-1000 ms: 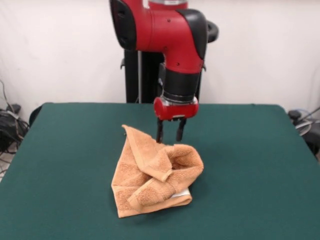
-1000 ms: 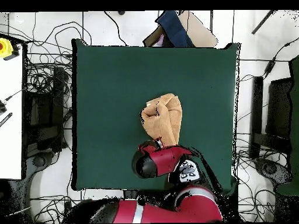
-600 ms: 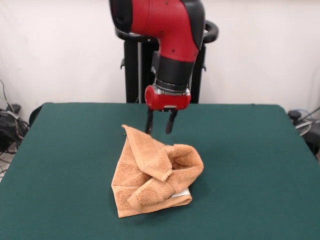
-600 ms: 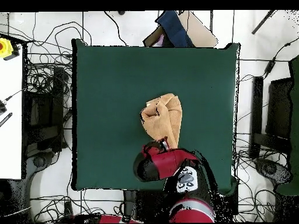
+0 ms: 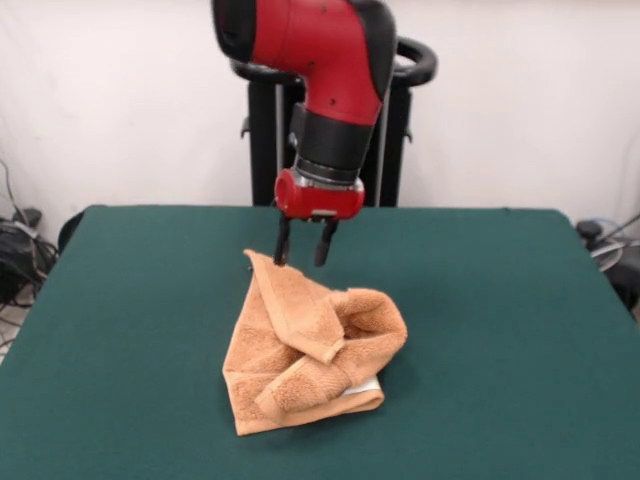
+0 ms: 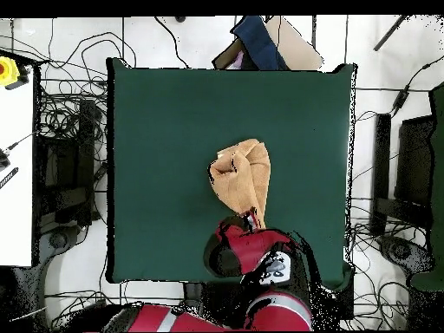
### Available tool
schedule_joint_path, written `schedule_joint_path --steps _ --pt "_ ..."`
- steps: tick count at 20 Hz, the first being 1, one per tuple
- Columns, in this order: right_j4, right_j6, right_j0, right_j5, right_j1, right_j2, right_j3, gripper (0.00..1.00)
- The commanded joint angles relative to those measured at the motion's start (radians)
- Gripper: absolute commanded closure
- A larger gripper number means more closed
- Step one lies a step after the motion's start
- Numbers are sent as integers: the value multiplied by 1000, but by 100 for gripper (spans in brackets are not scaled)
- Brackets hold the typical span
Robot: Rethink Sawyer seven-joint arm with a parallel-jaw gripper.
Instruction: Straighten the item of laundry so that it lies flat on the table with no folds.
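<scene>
The item of laundry (image 5: 310, 345) is an orange-tan towel, crumpled and folded over itself near the middle of the green table (image 5: 130, 300). A bit of white shows under its front right fold. One pointed corner sticks up at its far left. My gripper (image 5: 301, 255) hangs open just above and behind that corner, with nothing between its fingers. In the overhead view the towel (image 6: 241, 178) lies at the table's (image 6: 173, 113) centre and the red arm (image 6: 247, 247) covers its lower tip, hiding the gripper.
Cables, black stands and a white bench (image 6: 16, 165) surround the table in the overhead view. A blue cloth on a cardboard box (image 6: 260, 42) lies beyond the top edge.
My gripper has risen and shifted left in the front view, from the towel's middle hump to above its far left corner. The towel has not moved.
</scene>
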Motion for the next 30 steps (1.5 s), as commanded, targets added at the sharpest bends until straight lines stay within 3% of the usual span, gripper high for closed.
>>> schedule_joint_path --steps 1,7,11,12,16,22,26,30 --pt "30 170 -1 -130 158 -11 -57 0" --pt "68 170 4 -221 228 -20 -85 0" --pt "71 160 6 -232 230 -21 -87 0" --pt "72 153 7 -228 223 -18 -85 100" --pt "82 156 18 -181 187 -14 -67 100" --pt "98 185 22 -103 63 25 28 100" --pt "173 200 69 102 -119 77 135 100" --pt "292 249 166 259 -212 58 210 100"
